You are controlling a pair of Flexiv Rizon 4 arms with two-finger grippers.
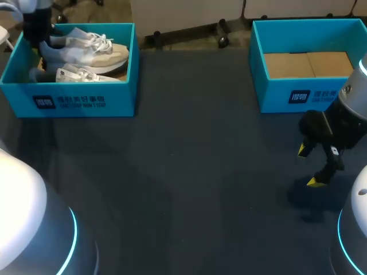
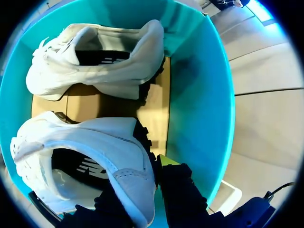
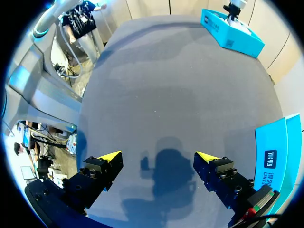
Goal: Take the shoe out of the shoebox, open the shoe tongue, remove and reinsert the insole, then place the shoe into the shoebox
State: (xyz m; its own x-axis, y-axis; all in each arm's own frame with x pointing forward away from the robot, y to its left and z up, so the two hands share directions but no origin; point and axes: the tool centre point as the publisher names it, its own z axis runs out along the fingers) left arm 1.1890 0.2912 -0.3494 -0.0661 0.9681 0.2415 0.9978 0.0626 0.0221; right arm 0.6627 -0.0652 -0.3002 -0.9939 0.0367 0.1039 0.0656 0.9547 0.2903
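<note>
Two white shoes lie in the blue shoebox (image 1: 86,103) at the table's far left. In the left wrist view my left gripper (image 2: 142,173) is shut on the heel of the nearer shoe (image 2: 90,142). One finger is inside the collar and the yellow-tipped finger (image 2: 166,160) is outside. The other shoe (image 2: 95,57) lies ahead of it on the cardboard floor. From the head camera, the left gripper (image 1: 39,43) stands at the heel of the back shoe (image 1: 86,50), beside the front shoe (image 1: 86,74). My right gripper (image 1: 309,166) (image 3: 159,156) hangs open over bare table, holding nothing.
A second blue box (image 1: 298,97) (image 3: 278,161) stands at the far right, holding only its cardboard floor, just beyond my right gripper. The dark grey table top (image 1: 189,172) stretches between the two boxes.
</note>
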